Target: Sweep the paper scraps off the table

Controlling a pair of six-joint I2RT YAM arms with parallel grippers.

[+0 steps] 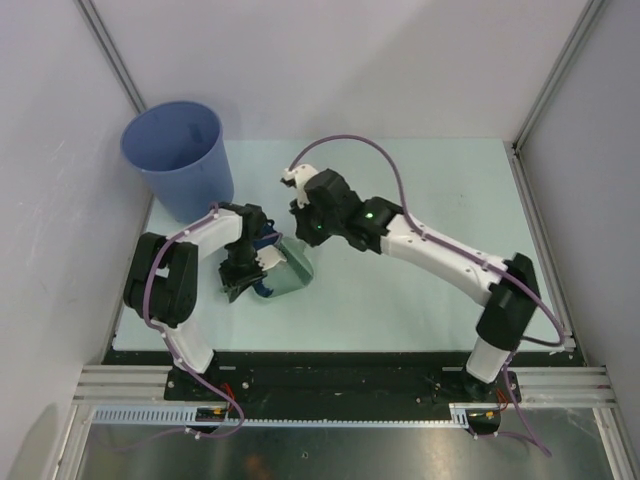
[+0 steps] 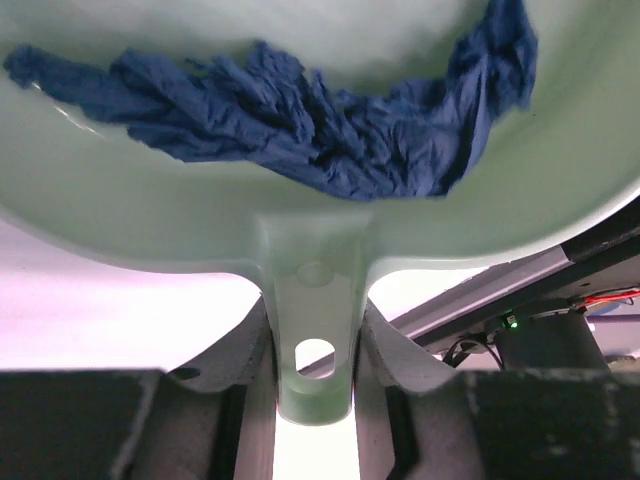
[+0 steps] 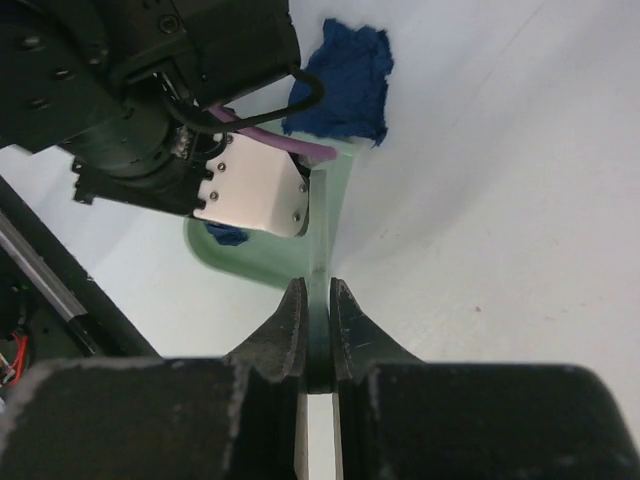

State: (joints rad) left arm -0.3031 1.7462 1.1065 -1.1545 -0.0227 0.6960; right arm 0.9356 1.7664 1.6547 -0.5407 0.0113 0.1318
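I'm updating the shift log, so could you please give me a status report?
Left gripper shut on dustpan handle. Right gripper shut on brush. Dark blue paper scrap in dustpan. No obstruction seen.

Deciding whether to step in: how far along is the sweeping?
Done: dark blue paper lies in the dustpan. In hand: left hand grips the dustpan's handle, right hand is shut on a thin mint-green handle, probably the brush. Left: one dark blue scrap on the table, then probably emptying into the blue bucket.
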